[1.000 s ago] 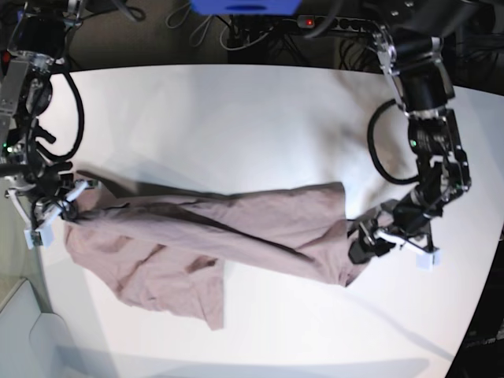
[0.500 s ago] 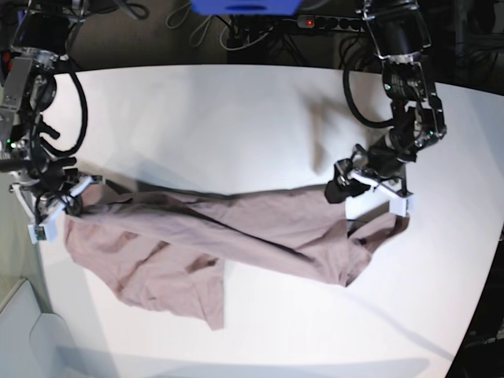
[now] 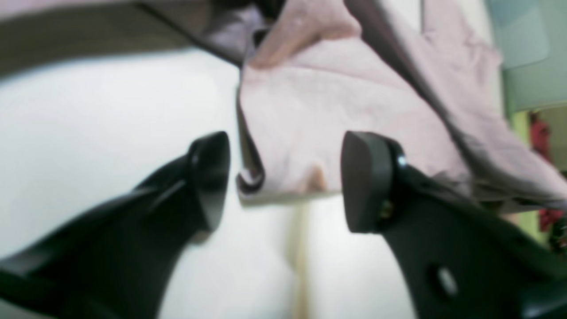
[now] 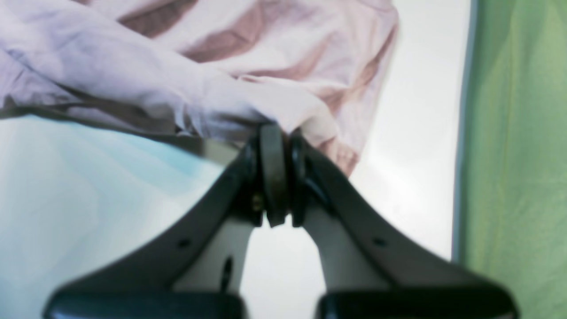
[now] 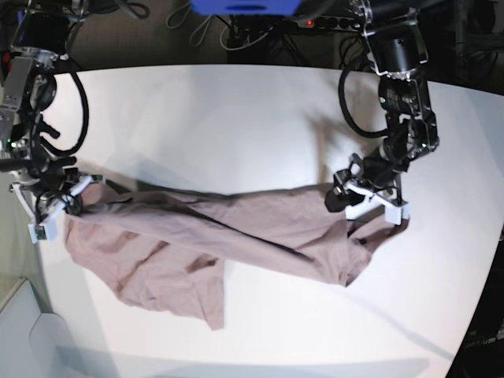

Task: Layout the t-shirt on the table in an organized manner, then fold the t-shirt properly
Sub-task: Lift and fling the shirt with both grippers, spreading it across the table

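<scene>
The left gripper [image 5: 368, 201] has moved up-frame to the t-shirt [image 5: 236, 228] edge, jaws spread, seemingly touching nothing. The base view and the wrist view show the right gripper [image 4: 274, 177] pinching cloth above the desk [image 5: 220, 118].

One t-shirt [image 5: 236, 236], mauve, the only cloth in view. One white desk [image 5: 213, 118]. Two robot arms, one per side, each ending in one gripper: left gripper [image 5: 370, 203] and right gripper [image 5: 49, 206], each with two fingers [image 3: 208, 177].
</scene>
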Tool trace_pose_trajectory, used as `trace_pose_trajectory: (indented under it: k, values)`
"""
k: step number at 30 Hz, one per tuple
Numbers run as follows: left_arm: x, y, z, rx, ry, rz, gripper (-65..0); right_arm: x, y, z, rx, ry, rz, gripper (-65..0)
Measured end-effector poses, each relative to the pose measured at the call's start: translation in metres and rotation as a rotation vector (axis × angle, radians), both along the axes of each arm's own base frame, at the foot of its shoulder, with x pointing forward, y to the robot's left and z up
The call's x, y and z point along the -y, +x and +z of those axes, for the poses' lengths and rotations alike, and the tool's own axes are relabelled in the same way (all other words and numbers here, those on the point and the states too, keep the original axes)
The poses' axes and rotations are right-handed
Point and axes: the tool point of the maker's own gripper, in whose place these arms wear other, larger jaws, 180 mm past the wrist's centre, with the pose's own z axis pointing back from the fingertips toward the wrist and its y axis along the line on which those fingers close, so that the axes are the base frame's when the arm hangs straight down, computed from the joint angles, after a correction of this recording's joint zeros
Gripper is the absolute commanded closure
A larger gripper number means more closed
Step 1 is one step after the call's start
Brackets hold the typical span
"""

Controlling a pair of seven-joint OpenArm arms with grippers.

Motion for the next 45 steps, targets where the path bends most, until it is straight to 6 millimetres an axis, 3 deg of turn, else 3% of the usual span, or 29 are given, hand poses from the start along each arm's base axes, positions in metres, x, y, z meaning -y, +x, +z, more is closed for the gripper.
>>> trace_pose_trajectory:
  k: [3,8,13,19,23,29,34,40,45]
  values:
    - [0.004,-0.004,-0.005,-0.016,-0.003,-0.001,-15.6,0.0,0.0,0.0,0.0,0.0,0.0,0.0]
    - [0.006,-0.008,-0.008,-0.036,-0.002,-0.016,0.0,0.001,-0.001,-0.001,-0.002,0.0,-0.002,0.0]
    - [0.01,-0.019,-0.006,-0.096,0.007,-0.076,-0.3,0.001,-0.001,0.0,-0.001,0.0,-0.002,0.0]
    - [0.006,-0.034,0.059,0.037,0.007,-0.147,-0.3,0.003,-0.001,0.001,0.0,-0.005,-0.005,0.0]
    - [0.01,-0.057,0.091,0.1,-0.069,-0.204,-0.3,0.003,0.0,0.002,0.003,-0.005,-0.005,0.0]
    - [0.002,-0.091,0.092,0.066,-0.205,-0.19,-0.3,0.002,0.0,0.001,0.002,-0.005,-0.003,0.0]
    - [0.006,-0.136,0.07,-0.042,-0.267,-0.184,-0.3,0.001,-0.004,-0.003,-0.01,-0.004,0.001,0.0]
    - [0.011,-0.186,0.05,-0.154,-0.336,-0.158,-0.3,-0.018,-0.029,-0.033,-0.105,0.006,0.058,0.0]
    - [0.012,-0.213,0.046,-0.205,-0.374,-0.141,-0.3,-0.037,-0.058,-0.062,-0.215,-0.003,0.121,0.0]
